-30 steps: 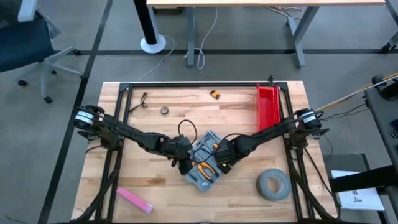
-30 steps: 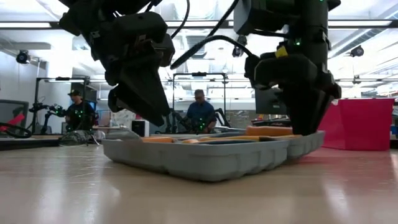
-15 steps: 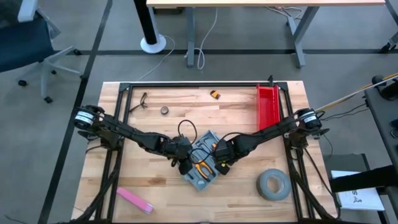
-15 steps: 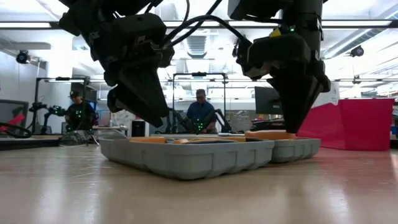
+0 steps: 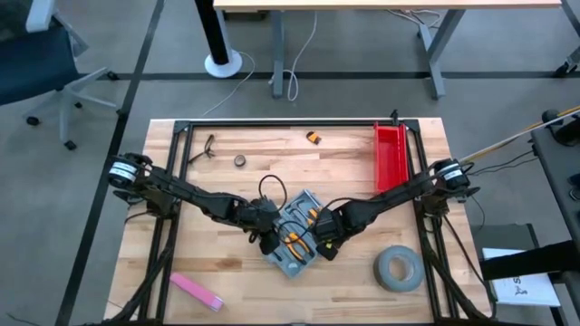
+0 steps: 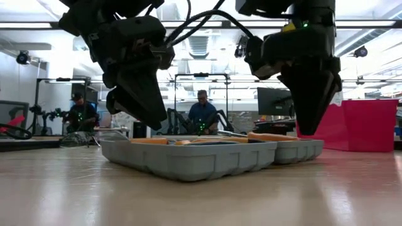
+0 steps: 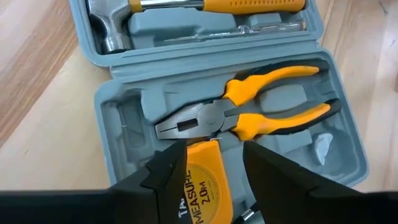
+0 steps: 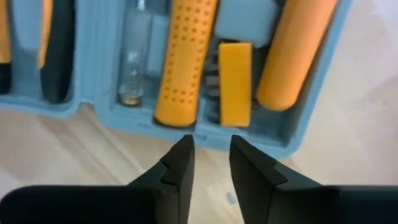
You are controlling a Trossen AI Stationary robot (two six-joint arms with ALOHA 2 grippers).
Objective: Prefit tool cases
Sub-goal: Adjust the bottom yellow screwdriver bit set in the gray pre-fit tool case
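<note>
The open case lies mid-table between both arms. From above, the tools inside are barely legible. The left wrist view shows pliers seated in their recess, with the left gripper part open and empty above an orange tape measure in the case. The right wrist view shows the right gripper, fingers slightly parted and empty, above the case's edge beside an orange handle.

The pale wooden plank surface carries an open blue-grey plastic tool case; near it lies a grey tape roll, farther off a red bin and a pink block.
</note>
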